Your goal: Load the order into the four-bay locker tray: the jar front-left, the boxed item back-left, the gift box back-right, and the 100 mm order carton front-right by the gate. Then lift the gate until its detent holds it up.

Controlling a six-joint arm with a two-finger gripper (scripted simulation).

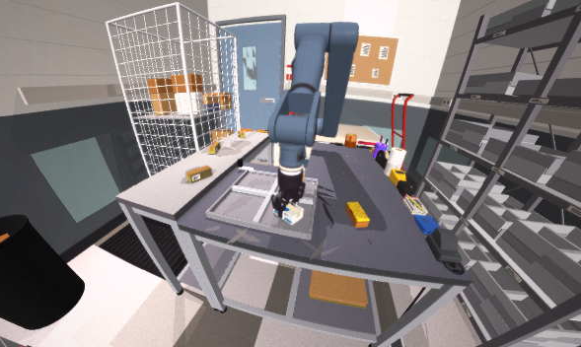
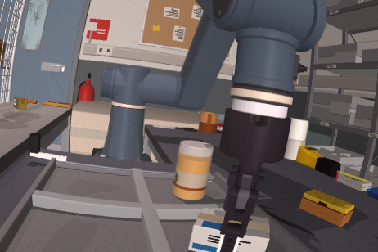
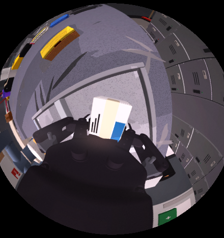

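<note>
A white box with a cream band and a blue patch (image 3: 110, 119) sits between the fingers of my gripper (image 3: 107, 132), which grips its two sides. The box (image 1: 293, 213) rests in a near bay of the grey four-bay tray (image 1: 262, 199), by the tray's right edge. A tan jar with a white lid (image 2: 193, 169) stands upright in the bay behind the box. The tray's other two bays hold nothing. My gripper (image 2: 235, 224) hides part of the box.
Behind the tray stands my arm's base (image 2: 124, 132) with a beige carton (image 2: 88, 126) beside it. A yellow and orange box (image 1: 357, 214) lies on the table right of the tray. Small items (image 1: 398, 172) line the table's right edge. A wire cage (image 1: 176, 84) stands behind the left bench.
</note>
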